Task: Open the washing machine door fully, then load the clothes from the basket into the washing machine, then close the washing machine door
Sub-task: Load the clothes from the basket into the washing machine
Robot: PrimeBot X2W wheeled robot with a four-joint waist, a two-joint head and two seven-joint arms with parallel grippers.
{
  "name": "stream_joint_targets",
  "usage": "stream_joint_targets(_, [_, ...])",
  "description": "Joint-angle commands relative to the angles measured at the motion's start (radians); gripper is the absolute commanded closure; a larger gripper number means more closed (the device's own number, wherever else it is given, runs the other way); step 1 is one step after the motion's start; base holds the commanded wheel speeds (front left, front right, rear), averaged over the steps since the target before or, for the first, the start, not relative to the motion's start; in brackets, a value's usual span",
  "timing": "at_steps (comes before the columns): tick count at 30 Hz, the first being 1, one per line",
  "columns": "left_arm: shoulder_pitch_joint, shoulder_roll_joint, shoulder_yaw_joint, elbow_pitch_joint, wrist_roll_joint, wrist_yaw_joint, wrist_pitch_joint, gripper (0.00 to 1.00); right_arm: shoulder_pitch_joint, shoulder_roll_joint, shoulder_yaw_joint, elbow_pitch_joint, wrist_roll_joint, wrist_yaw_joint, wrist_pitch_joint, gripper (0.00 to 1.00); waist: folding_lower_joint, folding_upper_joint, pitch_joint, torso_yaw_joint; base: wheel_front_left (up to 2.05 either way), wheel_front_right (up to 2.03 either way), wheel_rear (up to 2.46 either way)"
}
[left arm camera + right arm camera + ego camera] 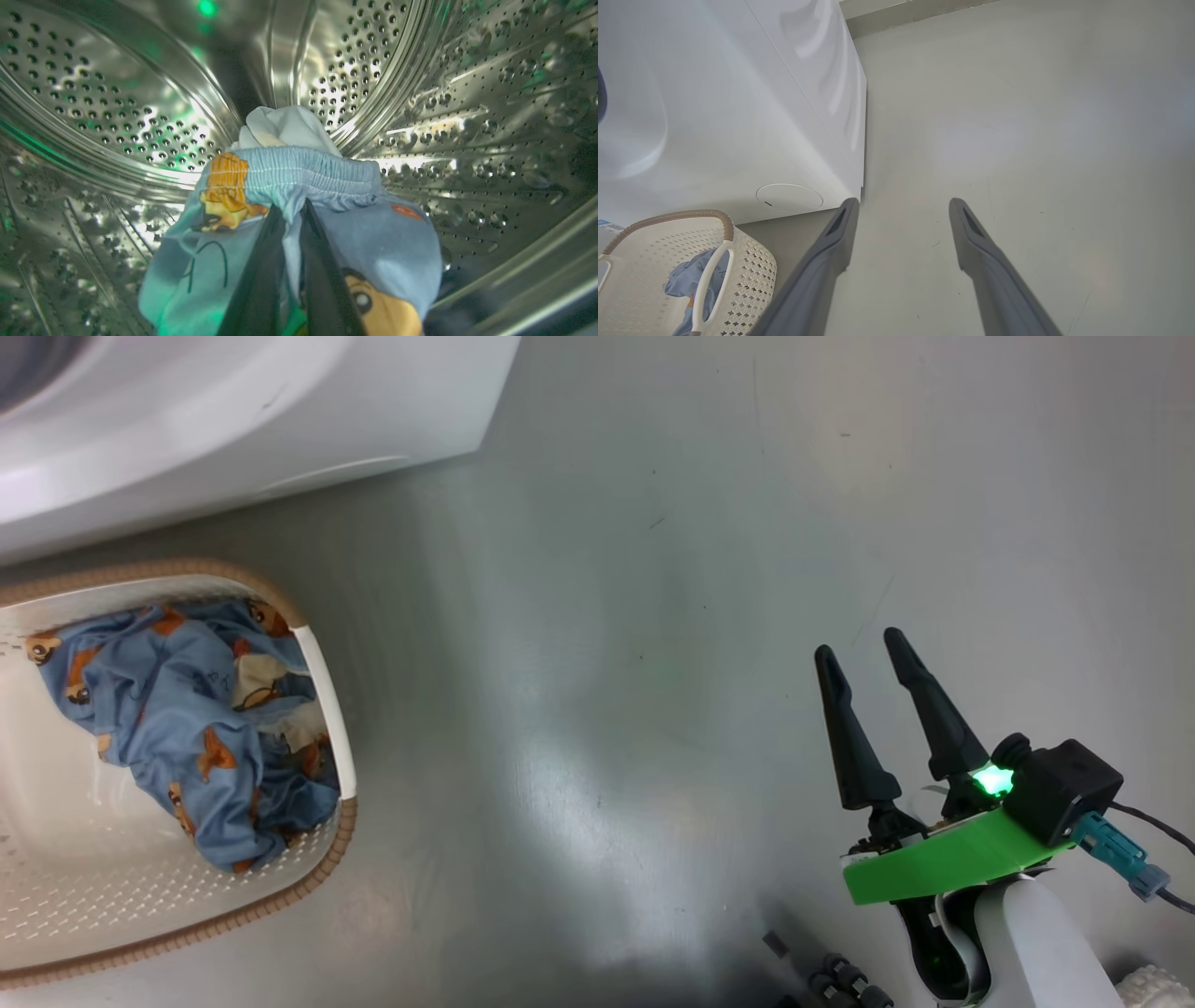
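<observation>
A bear-print garment (299,172) is pinched by the left gripper (290,209) inside the steel drum (117,93), its lower folds cut off. At lower right the right gripper (861,646) is spread wide; other clothes (187,728) lie in the edge-cropped basket (322,709).

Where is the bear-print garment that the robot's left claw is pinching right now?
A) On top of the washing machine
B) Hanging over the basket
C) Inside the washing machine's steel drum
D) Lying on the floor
C: in the left wrist view the left claw is shut on the bear-print garment, with the perforated wall of the steel drum curving all around it.
</observation>
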Motion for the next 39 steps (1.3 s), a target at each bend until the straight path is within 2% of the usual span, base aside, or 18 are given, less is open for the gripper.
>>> stream_joint_targets(1, [-0.043, 0.064, 0.029, -0.034, 0.031, -0.003, -0.026, 1.00, 0.019, -0.004, 0.024, -0.017, 0.016, 0.003, -0.005, 0.00, 0.0000, 0.0000, 0.004, -0.002, 0.00, 0.00, 0.00])
stream_joint_targets(7, [-0.020, 0.052, 0.084, -0.049, 0.065, -0.002, -0.035, 1.00, 0.009, -0.004, 0.026, -0.010, 0.021, 0.003, -0.005, 0.00, 0.0000, 0.0000, 0.000, -0.002, 0.00, 0.00, 0.00])
stream_joint_targets(8, [-0.014, 0.052, 0.095, -0.052, 0.070, -0.002, -0.035, 0.78, 0.008, -0.004, 0.027, -0.007, 0.022, 0.003, -0.005, 0.00, 0.0000, 0.0000, -0.002, -0.002, 0.00, 0.00, 0.00])
stream_joint_targets(9, [-0.005, 0.050, 0.104, -0.050, 0.073, -0.003, -0.035, 0.34, 0.007, -0.004, 0.028, -0.005, 0.023, 0.003, -0.005, 0.00, 0.0000, 0.0000, -0.003, -0.002, 0.00, 0.00, 0.00])
stream_joint_targets(10, [0.002, 0.047, 0.110, -0.048, 0.077, -0.003, -0.035, 0.00, 0.007, -0.004, 0.027, -0.002, 0.024, 0.003, -0.005, 0.00, 0.0000, 0.0000, -0.004, -0.001, 0.00, 0.00, 0.00])
stream_joint_targets(17, [0.040, 0.026, 0.156, -0.054, 0.094, -0.003, -0.035, 0.00, 0.000, -0.004, 0.017, 0.002, 0.024, 0.003, -0.005, 0.00, 0.0000, 0.0000, -0.013, 0.007, 0.00, 0.00, 0.00])
stream_joint_targets(22, [0.087, -0.010, 0.180, -0.079, 0.109, -0.003, -0.035, 0.00, -0.008, -0.004, -0.003, 0.006, 0.018, 0.003, -0.005, 0.00, 0.0000, 0.0000, -0.037, 0.028, 0.00, 0.00, 0.00])
stream_joint_targets(31, [0.204, -0.074, 0.242, -0.143, 0.108, -0.003, -0.035, 0.00, -0.028, -0.004, -0.026, 0.022, 0.013, 0.003, -0.005, 0.00, 0.0000, 0.0000, -0.105, 0.073, 0.00, 0.00, 0.00])
stream_joint_targets(39, [0.316, -0.105, 0.287, -0.195, 0.119, -0.003, -0.035, 0.00, -0.033, -0.004, -0.032, 0.055, -0.005, 0.003, -0.005, 0.00, 0.0000, 0.0000, -0.184, 0.102, 0.00, 0.00, 0.00])
